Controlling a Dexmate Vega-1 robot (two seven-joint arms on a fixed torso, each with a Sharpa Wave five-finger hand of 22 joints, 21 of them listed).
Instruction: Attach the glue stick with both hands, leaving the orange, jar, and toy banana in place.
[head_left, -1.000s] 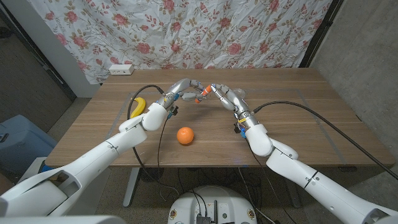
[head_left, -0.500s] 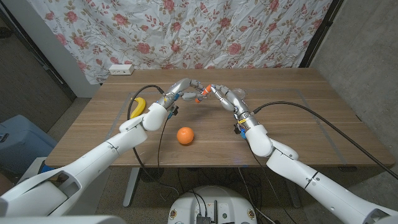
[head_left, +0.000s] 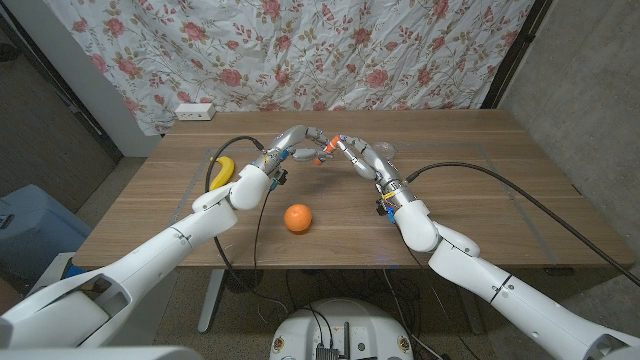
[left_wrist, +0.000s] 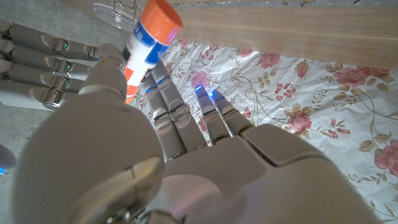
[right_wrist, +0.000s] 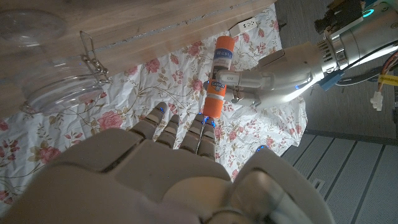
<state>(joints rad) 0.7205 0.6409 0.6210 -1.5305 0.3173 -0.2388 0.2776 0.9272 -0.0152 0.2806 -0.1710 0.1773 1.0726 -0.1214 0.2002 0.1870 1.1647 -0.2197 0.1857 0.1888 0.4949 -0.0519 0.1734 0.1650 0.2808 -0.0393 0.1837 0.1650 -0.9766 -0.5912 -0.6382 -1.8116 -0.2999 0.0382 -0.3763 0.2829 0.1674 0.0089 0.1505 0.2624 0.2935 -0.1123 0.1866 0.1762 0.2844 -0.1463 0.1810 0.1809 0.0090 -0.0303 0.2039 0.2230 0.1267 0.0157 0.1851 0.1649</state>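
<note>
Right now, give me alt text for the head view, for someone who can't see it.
Both robot hands meet above the wooden table, the left hand and right hand on an orange-and-white glue stick. An orange lies nearer; a toy banana lies left.

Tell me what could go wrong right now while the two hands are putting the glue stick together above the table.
1. The left hand holds the glue stick only at the fingers, so a push from the right hand might tilt it or make it slip.
2. The glass jar lies on the table close behind the hands; a dropped piece or a wide swing could knock it.
3. The orange sits in front of them and could roll if struck.
</note>
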